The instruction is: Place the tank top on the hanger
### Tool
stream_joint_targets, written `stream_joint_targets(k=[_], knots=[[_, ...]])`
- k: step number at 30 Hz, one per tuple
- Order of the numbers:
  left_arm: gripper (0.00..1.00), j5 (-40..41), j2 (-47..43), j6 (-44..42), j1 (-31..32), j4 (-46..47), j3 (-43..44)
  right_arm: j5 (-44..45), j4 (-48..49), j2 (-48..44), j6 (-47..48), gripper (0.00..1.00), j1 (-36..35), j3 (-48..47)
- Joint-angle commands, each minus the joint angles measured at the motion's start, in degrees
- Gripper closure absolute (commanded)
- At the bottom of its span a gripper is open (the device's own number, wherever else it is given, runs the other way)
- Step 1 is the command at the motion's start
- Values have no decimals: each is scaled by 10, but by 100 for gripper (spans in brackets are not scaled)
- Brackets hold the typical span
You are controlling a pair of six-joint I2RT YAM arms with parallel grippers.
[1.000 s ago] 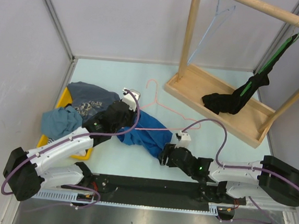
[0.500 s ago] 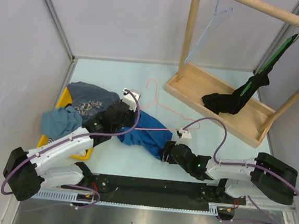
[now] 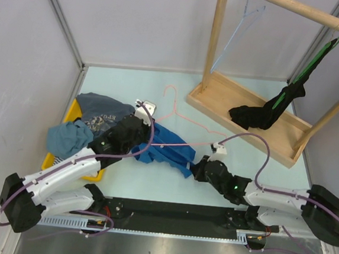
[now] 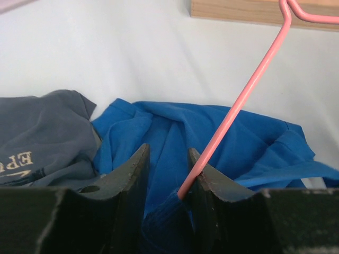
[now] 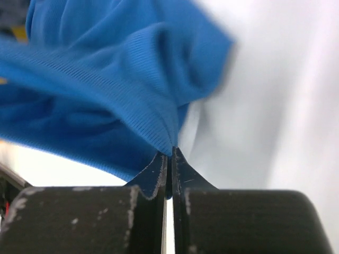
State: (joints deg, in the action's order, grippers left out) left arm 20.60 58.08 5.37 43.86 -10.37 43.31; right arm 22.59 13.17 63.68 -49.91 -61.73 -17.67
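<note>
The royal-blue tank top [image 3: 168, 151] lies bunched at the table's middle, with the pink wire hanger [image 3: 185, 117] running into it from the upper right. My left gripper [image 3: 144, 140] sits at the top's left end. In the left wrist view its jaws [image 4: 168, 151] are closed on the hanger [image 4: 249, 90] wire, which rests against the right finger, with a wad of tank top [image 4: 175, 127] cloth between them. My right gripper [image 3: 193, 166] is at the top's right edge. In the right wrist view it [image 5: 170, 152] is shut, pinching a fold of the tank top [image 5: 106, 79] at its tips.
A dark grey printed shirt [image 3: 102, 112] and a teal garment [image 3: 67, 137] lie over a yellow bin [image 3: 69, 113] at the left. A wooden rack [image 3: 242, 109] stands at the back right with a light blue hanger [image 3: 237, 32] and a green hanger carrying black cloth [image 3: 272, 112].
My right gripper closed on the tank top's edge. My left arm shifted slightly away with the hanger.
</note>
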Motion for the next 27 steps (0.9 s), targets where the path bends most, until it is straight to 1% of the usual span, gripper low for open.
stream_joint_targets(k=[1,3,4,6,7,10,11,16,17,22,27], knots=[[100,18,-45,-30,5,40,-5,7,-63,-85,13,100,59,33],[100,18,-62,-37,5,51,-9,-3,-84,-122,21,100,86,47],[100,16,-69,-40,5,54,-16,-19,-90,-131,31,100,119,49],[100,12,-83,-47,5,64,-20,-37,-107,-156,41,100,152,51],[100,5,-86,-49,5,67,-23,-53,-112,-165,47,100,181,50],[100,0,-97,-53,6,75,-29,-83,-128,-186,75,100,226,38],[100,1,-98,-68,5,78,-30,-89,-152,-190,88,100,258,33],[100,11,-117,-84,6,86,-38,-141,-197,-223,124,100,349,11],[100,15,-119,-89,6,88,-38,-164,-205,-238,130,100,377,6],[100,29,-118,-100,10,92,-41,-201,-270,-277,158,100,425,-40],[100,45,-112,-113,17,97,-43,-221,-315,-301,167,100,429,-81]])
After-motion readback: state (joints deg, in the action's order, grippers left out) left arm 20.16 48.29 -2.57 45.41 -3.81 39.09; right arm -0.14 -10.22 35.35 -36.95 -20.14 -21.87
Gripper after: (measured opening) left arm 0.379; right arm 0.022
